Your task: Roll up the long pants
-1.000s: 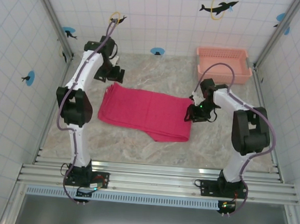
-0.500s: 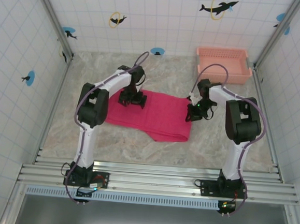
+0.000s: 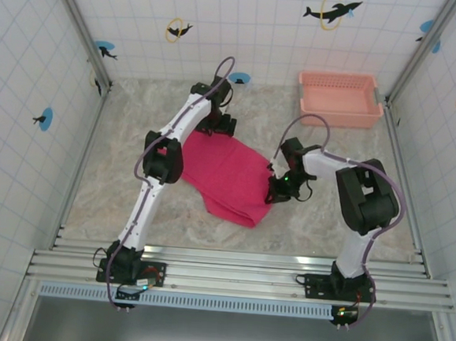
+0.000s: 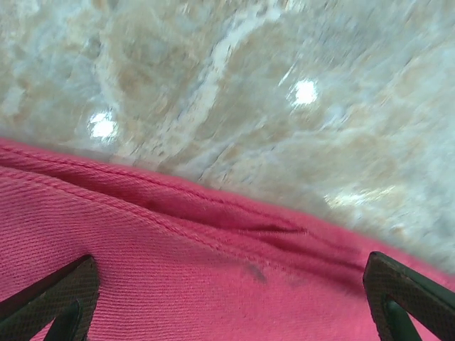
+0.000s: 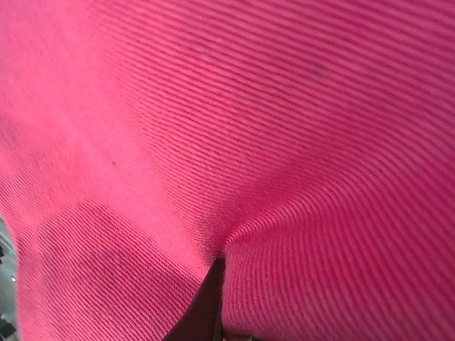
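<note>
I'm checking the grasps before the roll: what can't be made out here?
- How much cloth the right hand pinches: in the right wrist view, the long pants cover its fingers.
- Whether the left hand touches the long pants: in the top view, its own wrist covers the fingertips.
- Pants' layers: top view, too small.

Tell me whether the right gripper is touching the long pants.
Touching. The right wrist view shows the long pants puckered into a fold pinched at the right gripper.
</note>
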Motion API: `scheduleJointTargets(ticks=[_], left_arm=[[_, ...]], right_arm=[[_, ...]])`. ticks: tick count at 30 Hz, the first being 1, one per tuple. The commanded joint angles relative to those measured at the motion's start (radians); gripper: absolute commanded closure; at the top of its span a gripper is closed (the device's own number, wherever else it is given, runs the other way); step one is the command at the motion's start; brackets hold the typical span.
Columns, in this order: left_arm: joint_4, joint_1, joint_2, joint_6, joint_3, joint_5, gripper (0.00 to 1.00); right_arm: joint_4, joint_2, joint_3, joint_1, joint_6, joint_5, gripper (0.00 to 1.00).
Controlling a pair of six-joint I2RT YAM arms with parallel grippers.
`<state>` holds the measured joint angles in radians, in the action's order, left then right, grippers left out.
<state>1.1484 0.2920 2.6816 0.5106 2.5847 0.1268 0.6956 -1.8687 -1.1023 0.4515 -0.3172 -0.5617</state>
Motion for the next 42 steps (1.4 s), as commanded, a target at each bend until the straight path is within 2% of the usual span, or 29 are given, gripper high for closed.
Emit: scheduleJointTargets(ticks=[1, 3, 6, 9, 10, 13, 15, 17, 22, 24, 27, 31, 36, 39, 42], left_arm=[[-0.15, -0.008, 0.09, 0.117, -0.044, 0.153, 0.03], [-0.199, -0.003, 0.107, 0.156, -0.046, 0.202, 0.02], [-0.267, 0.013, 0.105, 0.184, -0.055, 0.213, 0.02], [-0.352, 0.017, 0.106, 0.229, -0.081, 0.235, 0.02], [-0.368, 0.018, 0.113, 0.242, -0.076, 0.245, 0.03], [-0.388, 0.018, 0.137, 0.267, -0.049, 0.281, 0.02], [-0.414, 0.016, 0.128, 0.276, -0.052, 0.312, 0.03], [-0.465, 0.016, 0.114, 0.279, -0.057, 0.362, 0.03], [-0.503, -0.001, 0.064, 0.258, -0.036, 0.465, 0.03], [-0.482, -0.012, 0.03, 0.23, -0.043, 0.473, 0.03], [-0.509, -0.022, -0.075, 0.167, -0.112, 0.472, 0.02], [-0.548, -0.022, -0.26, 0.038, -0.21, 0.371, 0.02], [-0.42, -0.022, -0.503, -0.117, -0.323, 0.085, 0.03], [-0.414, -0.022, -0.654, -0.148, -0.528, -0.037, 0.03], [-0.441, -0.023, -0.797, -0.123, -0.76, -0.114, 0.03]], right_arm=[[0.026, 0.017, 0.011, 0.102, -0.095, 0.027, 0.9], [0.019, 0.01, -0.024, 0.156, -0.13, 0.018, 0.9], [0.015, -0.016, -0.08, 0.219, -0.16, 0.007, 0.88], [-0.005, -0.053, -0.115, 0.265, -0.195, -0.027, 0.82], [-0.005, -0.065, -0.13, 0.276, -0.203, -0.046, 0.79], [0.048, -0.073, -0.204, 0.321, -0.193, -0.084, 0.61], [0.167, -0.049, -0.286, 0.344, -0.11, -0.055, 0.48], [0.298, -0.018, -0.368, 0.342, -0.007, -0.003, 0.43], [0.467, 0.1, -0.411, 0.263, 0.19, 0.044, 0.4], [0.482, 0.175, -0.368, 0.258, 0.325, 0.139, 0.39], [0.444, 0.274, -0.241, 0.298, 0.577, 0.387, 0.39], [0.232, 0.359, -0.068, 0.33, 0.659, 0.509, 0.39], [0.056, 0.313, 0.038, 0.329, 0.731, 0.564, 0.41], [-0.027, 0.278, 0.051, 0.347, 0.753, 0.57, 0.42], [-0.081, 0.229, 0.056, 0.361, 0.772, 0.602, 0.43]])
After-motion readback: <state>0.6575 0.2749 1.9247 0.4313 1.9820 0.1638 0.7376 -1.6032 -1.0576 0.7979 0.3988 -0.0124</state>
